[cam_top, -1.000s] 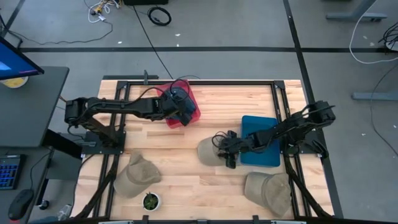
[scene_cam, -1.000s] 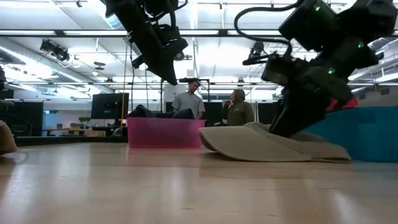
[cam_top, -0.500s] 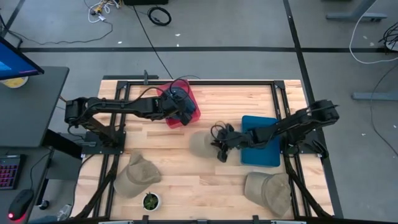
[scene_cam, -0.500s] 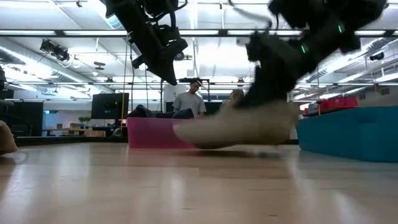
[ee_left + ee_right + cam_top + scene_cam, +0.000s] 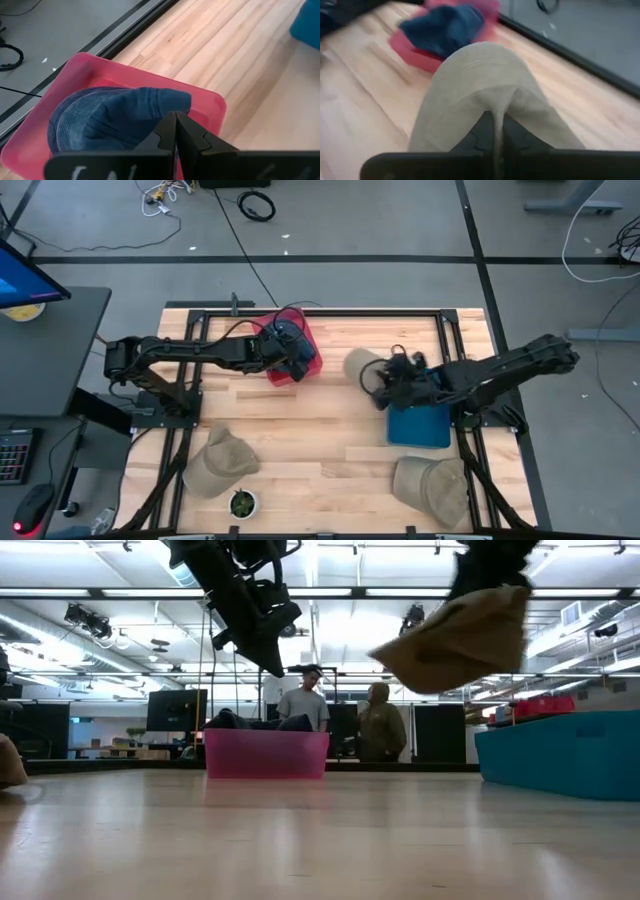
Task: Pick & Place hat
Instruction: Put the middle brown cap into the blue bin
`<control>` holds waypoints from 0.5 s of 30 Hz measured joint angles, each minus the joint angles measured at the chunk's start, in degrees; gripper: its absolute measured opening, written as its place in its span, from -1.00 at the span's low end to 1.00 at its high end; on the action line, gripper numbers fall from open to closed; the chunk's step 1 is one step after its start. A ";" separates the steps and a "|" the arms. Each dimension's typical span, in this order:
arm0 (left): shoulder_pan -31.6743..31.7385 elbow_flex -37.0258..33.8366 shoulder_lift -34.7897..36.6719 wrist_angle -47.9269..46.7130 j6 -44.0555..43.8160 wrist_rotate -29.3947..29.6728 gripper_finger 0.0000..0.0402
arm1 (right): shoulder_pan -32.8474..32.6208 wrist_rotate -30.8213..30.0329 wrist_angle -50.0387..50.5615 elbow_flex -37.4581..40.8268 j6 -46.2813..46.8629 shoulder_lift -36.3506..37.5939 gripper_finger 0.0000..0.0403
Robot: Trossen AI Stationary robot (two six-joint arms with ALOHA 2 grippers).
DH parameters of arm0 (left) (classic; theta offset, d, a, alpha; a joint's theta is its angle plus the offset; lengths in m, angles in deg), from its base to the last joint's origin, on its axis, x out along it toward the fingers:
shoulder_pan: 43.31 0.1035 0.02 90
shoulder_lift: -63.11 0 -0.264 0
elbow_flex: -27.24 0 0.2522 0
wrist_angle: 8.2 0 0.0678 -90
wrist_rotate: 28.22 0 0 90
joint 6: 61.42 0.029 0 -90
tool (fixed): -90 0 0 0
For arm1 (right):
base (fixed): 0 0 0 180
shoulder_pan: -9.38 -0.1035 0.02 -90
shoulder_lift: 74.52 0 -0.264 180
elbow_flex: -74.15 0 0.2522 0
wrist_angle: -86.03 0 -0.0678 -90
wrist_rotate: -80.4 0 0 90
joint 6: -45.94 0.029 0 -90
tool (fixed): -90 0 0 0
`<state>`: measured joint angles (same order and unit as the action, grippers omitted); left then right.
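Note:
My right gripper (image 5: 384,383) is shut on a tan hat (image 5: 362,366), which hangs in the air over the middle of the table, between the pink bin (image 5: 312,366) and the blue bin (image 5: 418,425). In the low view the tan hat (image 5: 455,640) is high above the tabletop. My left gripper (image 5: 298,355) hovers shut over the pink bin, touching nothing. A blue hat (image 5: 115,117) lies inside the pink bin (image 5: 210,107). My right gripper pinches a raised fold of the tan hat's cloth (image 5: 496,107) between its two fingers (image 5: 482,134). The hat is lifted clear of the table and droops away from the fingers toward the pink bin.
Another tan hat (image 5: 220,460) lies near the front left, with a small potted plant (image 5: 242,502) beside it. A third tan hat (image 5: 432,485) lies at the front right. People stand in the room beyond the table (image 5: 305,700).
My right gripper has taken hold of the tan hat, which lay on the table beside the blue bin. It has lifted the hat clear and carried it up and toward the table's far edge. The hat now hangs in the air.

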<state>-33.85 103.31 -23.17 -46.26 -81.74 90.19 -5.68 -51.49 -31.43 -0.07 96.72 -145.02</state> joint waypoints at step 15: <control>0.00 0.00 0.00 -0.03 0.38 0.02 -0.93 | -5.50 13.02 30.66 1.40 47.75 -1.22 -0.95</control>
<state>-33.85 103.31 -23.17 -46.29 -81.36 90.21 -11.18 -38.47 -0.76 1.33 144.48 -146.24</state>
